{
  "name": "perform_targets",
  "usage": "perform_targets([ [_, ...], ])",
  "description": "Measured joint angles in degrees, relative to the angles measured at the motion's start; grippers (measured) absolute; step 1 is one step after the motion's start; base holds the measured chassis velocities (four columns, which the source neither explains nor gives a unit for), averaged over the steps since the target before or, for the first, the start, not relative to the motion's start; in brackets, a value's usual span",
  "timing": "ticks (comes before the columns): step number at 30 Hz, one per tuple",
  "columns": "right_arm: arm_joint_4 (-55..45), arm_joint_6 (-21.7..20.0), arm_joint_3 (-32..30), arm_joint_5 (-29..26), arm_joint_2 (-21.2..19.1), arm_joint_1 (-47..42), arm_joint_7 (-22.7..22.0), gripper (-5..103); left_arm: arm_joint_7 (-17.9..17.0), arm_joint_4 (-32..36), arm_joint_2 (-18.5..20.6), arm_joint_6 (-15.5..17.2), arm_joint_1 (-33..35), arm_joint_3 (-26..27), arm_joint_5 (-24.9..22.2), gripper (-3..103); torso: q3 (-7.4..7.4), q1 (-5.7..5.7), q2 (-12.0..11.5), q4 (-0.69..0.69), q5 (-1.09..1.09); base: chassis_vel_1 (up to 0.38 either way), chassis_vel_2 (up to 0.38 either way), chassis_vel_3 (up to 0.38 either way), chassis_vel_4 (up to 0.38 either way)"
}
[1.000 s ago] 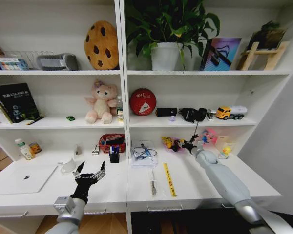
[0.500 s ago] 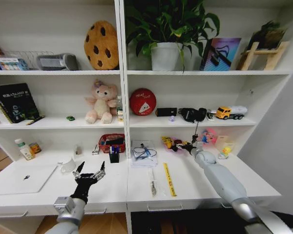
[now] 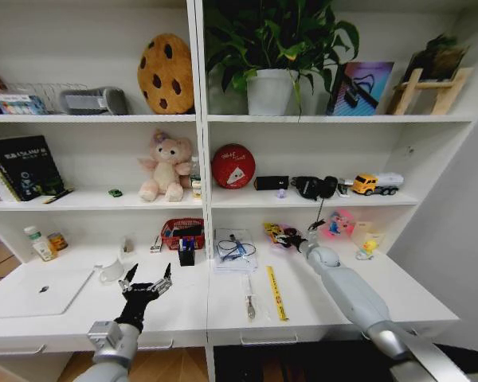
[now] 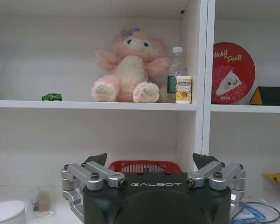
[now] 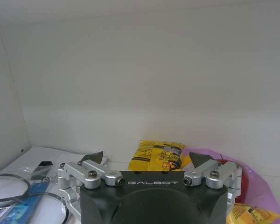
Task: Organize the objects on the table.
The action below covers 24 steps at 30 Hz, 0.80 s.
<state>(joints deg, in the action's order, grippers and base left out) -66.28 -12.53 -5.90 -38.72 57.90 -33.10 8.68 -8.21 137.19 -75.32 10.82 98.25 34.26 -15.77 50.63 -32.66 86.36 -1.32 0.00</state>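
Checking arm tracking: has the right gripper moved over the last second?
Yes. The right gripper has shifted toward the robot's left along the back of the table, closing on the yellow snack packet; fingers open.

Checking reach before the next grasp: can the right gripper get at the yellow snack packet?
Probably yes. The right gripper is open, facing the yellow snack packet at the desk's back, nothing between them.

"GALBOT" on left pincer (image 4: 149,161) and right pincer (image 5: 149,161), "Hichji Treats" on red round tin (image 4: 233,72)
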Motion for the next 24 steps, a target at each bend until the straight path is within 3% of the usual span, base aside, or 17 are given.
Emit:
perform_targets([
  [9, -18.2, -5.2, -7.6, -2.2, -4.5, -12.6, -9.5, 100, 0.0, 0.0, 0.0, 0.0, 0.0, 0.0, 0.0, 100, 0.00, 0.00, 0.0, -0.02, 0.01, 0.000, 0.000, 0.000, 0.000],
  [12, -29.8, -6.9, -12.8, 3.6, -6.2, -21.1, -15.0, 100, 0.0, 0.0, 0.0, 0.0, 0.0, 0.0, 0.0, 100, -0.01, 0.01, 0.0, -0.03, -0.01, 0.000, 0.000, 0.000, 0.000],
  [16, -36.3, -8.0, -15.3, 8.5, -6.4, -24.9, -18.6, 100, 0.0, 0.0, 0.0, 0.0, 0.0, 0.0, 0.0, 100, -0.01, 0.01, 0.0, -0.01, 0.00, 0.000, 0.000, 0.000, 0.000],
  [24, -43.3, -9.8, -16.7, 15.0, -4.4, -29.4, -20.8, 100, 0.0, 0.0, 0.0, 0.0, 0.0, 0.0, 0.0, 100, 0.00, 0.01, 0.0, -0.01, 0.01, 0.012, 0.015, -0.015, -0.019],
])
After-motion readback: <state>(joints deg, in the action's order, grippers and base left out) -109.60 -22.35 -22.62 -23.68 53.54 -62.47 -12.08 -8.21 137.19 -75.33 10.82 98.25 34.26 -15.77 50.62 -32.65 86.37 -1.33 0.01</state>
